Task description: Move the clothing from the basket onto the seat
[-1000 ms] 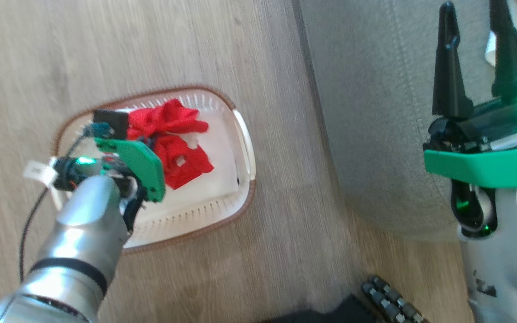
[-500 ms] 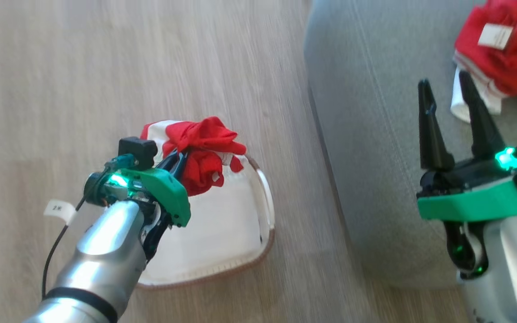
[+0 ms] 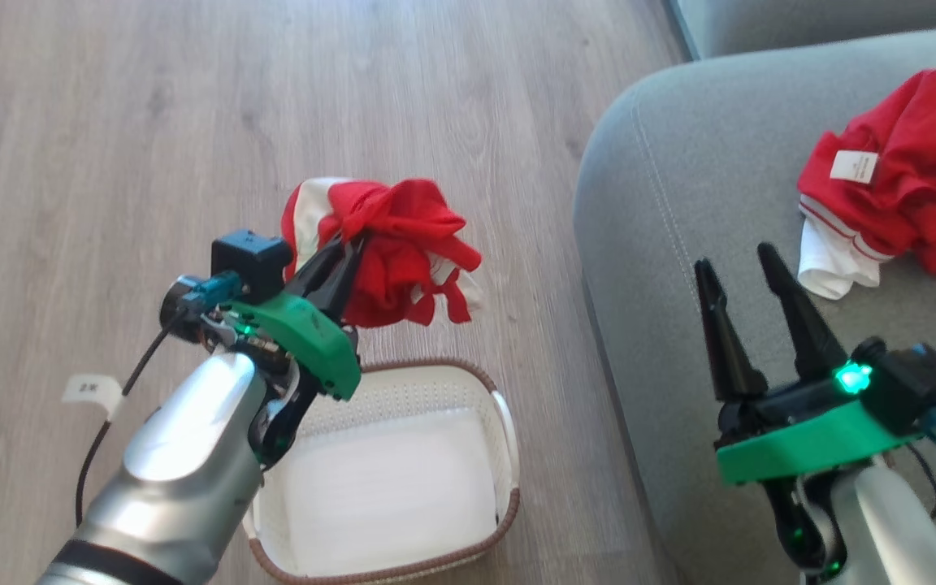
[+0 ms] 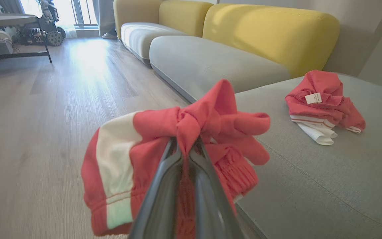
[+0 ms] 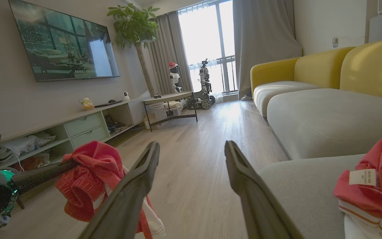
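My left gripper (image 3: 348, 244) is shut on a bunched red garment (image 3: 391, 248) with a white stripe, held in the air above the floor, beyond the far end of the cream basket (image 3: 507, 422). The left wrist view shows the same red garment (image 4: 191, 139) pinched between the fingertips. The basket's white bottom lies bare. A second red garment (image 3: 915, 191) with a white tag and white trim lies on the grey seat (image 3: 679, 203) at the right. My right gripper (image 3: 748, 272) stands open over the seat's near edge, nothing between its fingers; its wrist view shows the open right gripper (image 5: 191, 152).
Wooden floor spreads left of the seat. In the right wrist view a TV wall unit (image 5: 78, 127), a low table (image 5: 169, 99) and a potted plant (image 5: 134, 20) stand on the left. Yellow sofa backs (image 4: 270, 33) rise behind the grey cushions.
My left gripper has lifted the red garment out of the basket and up clear of it. The head camera has shifted, bringing more of the seat and the garment on it into view.
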Controlling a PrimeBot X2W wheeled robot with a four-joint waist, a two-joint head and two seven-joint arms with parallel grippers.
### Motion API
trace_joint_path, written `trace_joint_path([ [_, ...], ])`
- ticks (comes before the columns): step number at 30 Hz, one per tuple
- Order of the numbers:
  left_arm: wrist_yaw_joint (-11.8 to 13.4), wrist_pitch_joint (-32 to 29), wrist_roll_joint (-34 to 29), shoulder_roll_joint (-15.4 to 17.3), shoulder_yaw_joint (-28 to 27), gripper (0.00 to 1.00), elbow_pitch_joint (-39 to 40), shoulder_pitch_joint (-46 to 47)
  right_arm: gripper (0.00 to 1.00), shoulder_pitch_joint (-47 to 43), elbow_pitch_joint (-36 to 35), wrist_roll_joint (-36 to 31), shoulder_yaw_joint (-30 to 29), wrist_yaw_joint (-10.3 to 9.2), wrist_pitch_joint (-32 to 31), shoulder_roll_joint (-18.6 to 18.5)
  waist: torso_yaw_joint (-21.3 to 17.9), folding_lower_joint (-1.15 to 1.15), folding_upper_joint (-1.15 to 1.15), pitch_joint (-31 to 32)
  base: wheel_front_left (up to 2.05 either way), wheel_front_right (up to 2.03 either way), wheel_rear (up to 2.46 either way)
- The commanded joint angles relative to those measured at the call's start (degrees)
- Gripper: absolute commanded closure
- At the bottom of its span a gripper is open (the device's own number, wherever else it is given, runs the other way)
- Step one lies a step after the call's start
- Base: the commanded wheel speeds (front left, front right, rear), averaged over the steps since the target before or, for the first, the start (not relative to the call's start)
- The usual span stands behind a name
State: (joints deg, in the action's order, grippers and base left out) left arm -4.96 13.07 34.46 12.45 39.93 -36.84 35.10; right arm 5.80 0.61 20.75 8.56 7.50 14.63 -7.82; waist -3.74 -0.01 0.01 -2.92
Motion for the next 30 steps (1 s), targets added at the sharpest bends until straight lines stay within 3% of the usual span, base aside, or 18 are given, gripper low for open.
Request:
trace_joint_path([
  [1,0.67,-0.31,-0.07,2.27,-2.53,1.0,3.47,2.11,0.0,0.49,-1.43,0.42,1.52,-0.01,0.26,-1.12,0.19,0.01,-0.01,1.23,0.0,0.0,0.0],
  [14,5.96,-7.83,1.19,7.88,-4.1,1.0,26.34,-1.27,0.0,-1.54,-0.17,1.11,4.43,-0.01,0.06,-1.68,0.31,0.01,-0.01,3.06,0.0,0.0,0.0],
  [22,7.28,-9.93,1.36,8.79,-3.53,1.0,31.77,-2.57,0.0,0.6,1.13,1.56,8.79,-0.01,-0.5,-2.39,0.75,0.01,-0.01,2.6,0.0,0.0,0.0],
  [30,6.91,-11.1,1.34,8.25,-1.83,1.0,33.63,-2.59,0.0,9.09,7.14,4.33,17.94,-0.01,-1.07,-4.32,2.08,0.01,-0.01,2.57,0.0,0.0,0.0],
])
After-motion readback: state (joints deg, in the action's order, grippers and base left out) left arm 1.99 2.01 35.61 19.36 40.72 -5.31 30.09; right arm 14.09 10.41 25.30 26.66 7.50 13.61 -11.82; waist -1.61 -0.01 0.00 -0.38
